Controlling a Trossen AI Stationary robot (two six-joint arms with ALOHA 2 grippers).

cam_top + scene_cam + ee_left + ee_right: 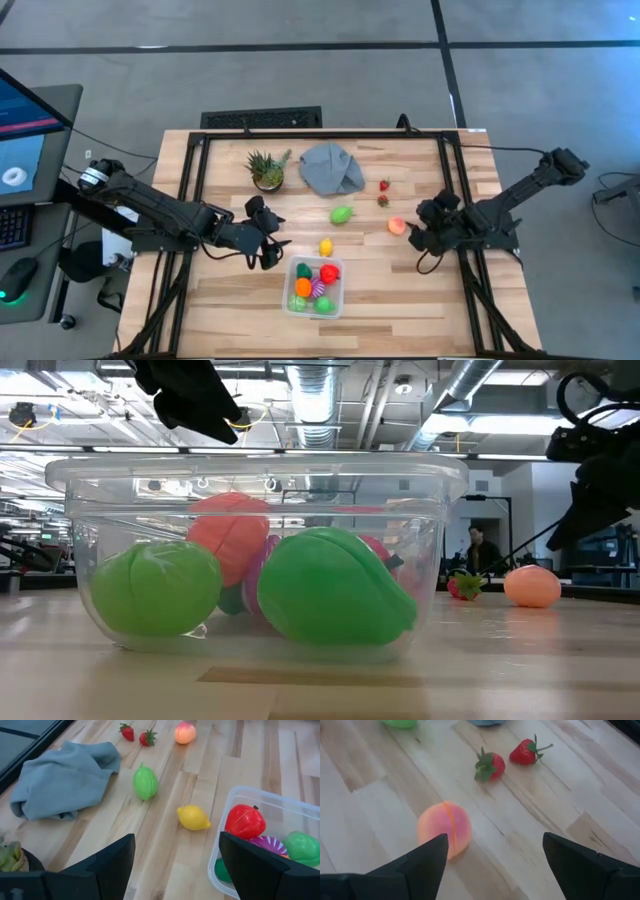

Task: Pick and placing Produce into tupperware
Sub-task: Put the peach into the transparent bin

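The clear tupperware (pixel 316 288) stands near the table's front middle and holds several toy fruits: green, red, orange, purple. On the table lie a yellow lemon (pixel 326 246), a green fruit (pixel 342 214), a pink-orange peach (pixel 397 226) and two strawberries (pixel 383 192). My left gripper (pixel 272 240) is open and empty, left of the tupperware, with the lemon (pixel 193 817) ahead of it. My right gripper (pixel 415 232) is open and empty, just right of the peach (pixel 445 829).
A grey cloth (pixel 332 168) lies at the far middle of the table, with a spiky green potted plant (pixel 267 168) to its left. A black frame rims the table. The green fruit, the lemon and the peach lie between the two grippers.
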